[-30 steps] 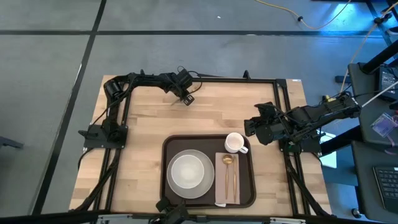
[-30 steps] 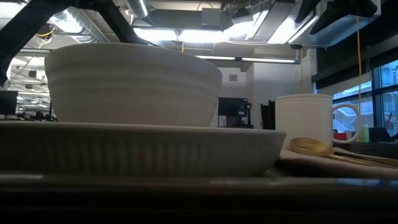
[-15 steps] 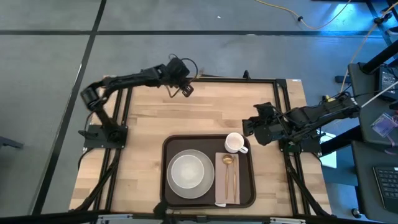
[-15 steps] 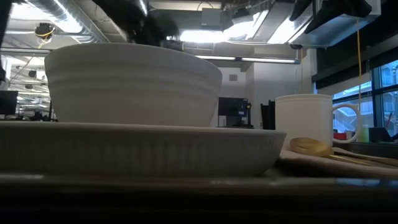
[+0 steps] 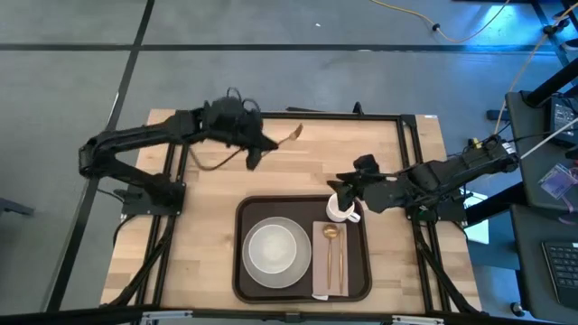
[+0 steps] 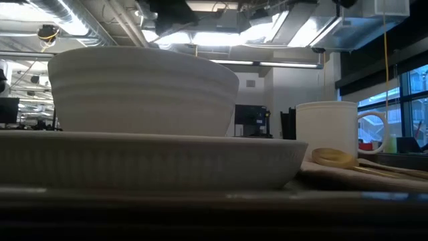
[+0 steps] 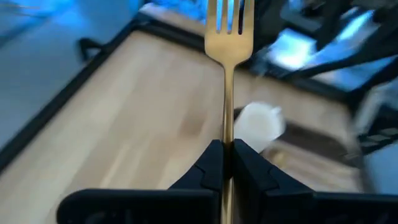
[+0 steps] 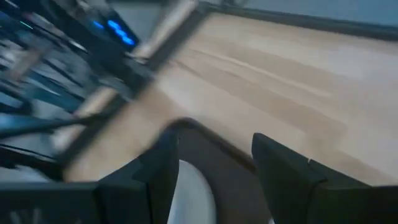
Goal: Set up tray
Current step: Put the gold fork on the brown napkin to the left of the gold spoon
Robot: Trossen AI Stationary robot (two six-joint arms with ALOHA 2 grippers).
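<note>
Since a moment ago, my left gripper [image 5: 256, 153] has swung out over the pale wooden table [image 5: 208, 203], jaws clamped on a slim gold fork [image 7: 227, 74], and my right gripper [image 5: 346, 186], jaws apart, is high in the air over the table. The white mug [image 5: 340, 210] stands in the large dark brown rectangular tray [image 5: 240, 244], beside the white bowl [image 5: 273, 247].

White bowl [image 5: 271, 249] on plate [image 5: 273, 275], white mug [image 5: 340, 209], gold spoon [image 5: 330, 246] on beige napkin [image 5: 321, 262], near table's [image 5: 298, 171] front edge; gold fork [image 5: 291, 134] above far edge
</note>
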